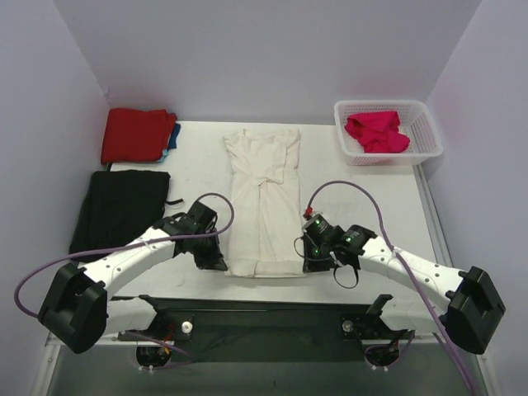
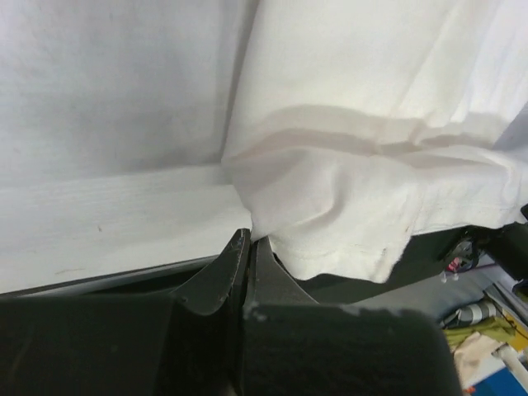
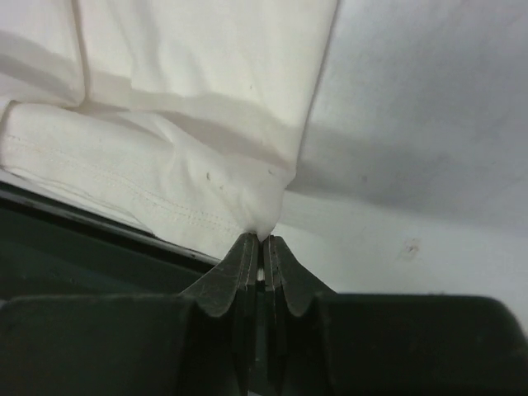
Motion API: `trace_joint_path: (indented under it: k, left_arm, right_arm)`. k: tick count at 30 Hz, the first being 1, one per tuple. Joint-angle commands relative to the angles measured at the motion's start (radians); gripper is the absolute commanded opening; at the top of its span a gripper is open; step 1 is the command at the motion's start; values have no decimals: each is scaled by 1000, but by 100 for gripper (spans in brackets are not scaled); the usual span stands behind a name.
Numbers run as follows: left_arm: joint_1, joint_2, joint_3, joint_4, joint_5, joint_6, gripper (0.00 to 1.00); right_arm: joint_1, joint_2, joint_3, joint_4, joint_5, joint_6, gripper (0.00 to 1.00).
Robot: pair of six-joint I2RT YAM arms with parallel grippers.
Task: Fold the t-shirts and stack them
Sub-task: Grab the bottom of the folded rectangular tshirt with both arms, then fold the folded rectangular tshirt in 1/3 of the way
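Now, far left: folded red cloth t-shirt [image 1: 136, 134] at back of desk [image 1: 198, 165]. Your left hand [image 1: 219, 264] pinches near-left hem corner of long cream-white cloth t-shirt [image 1: 264, 206], folded narrow mid-desk; your right hand [image 1: 307, 262] pinches near-right corner. Far right: magenta-pink t-shirt [image 1: 377, 130] in white plastic basket [image 1: 431, 139].

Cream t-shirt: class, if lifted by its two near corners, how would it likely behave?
Probably floppy: the cream t-shirt bunches in soft creases where the right gripper pinches it. Likely light; thin folded layers lie flat.
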Motion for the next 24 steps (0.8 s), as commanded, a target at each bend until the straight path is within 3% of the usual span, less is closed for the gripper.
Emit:
trace_joint_path:
  k: [1, 12, 24]
  left_arm:
    - [2, 38, 112, -25, -127, 26, 0]
    - [29, 293, 456, 1, -255, 122, 0]
    - [114, 675, 905, -31, -271, 239, 0]
  right_arm:
    - [-66, 43, 97, -76, 145, -65, 0]
    - [-243, 252, 350, -27, 168, -274, 0]
    - [-365, 581, 672, 27, 124, -334, 0]
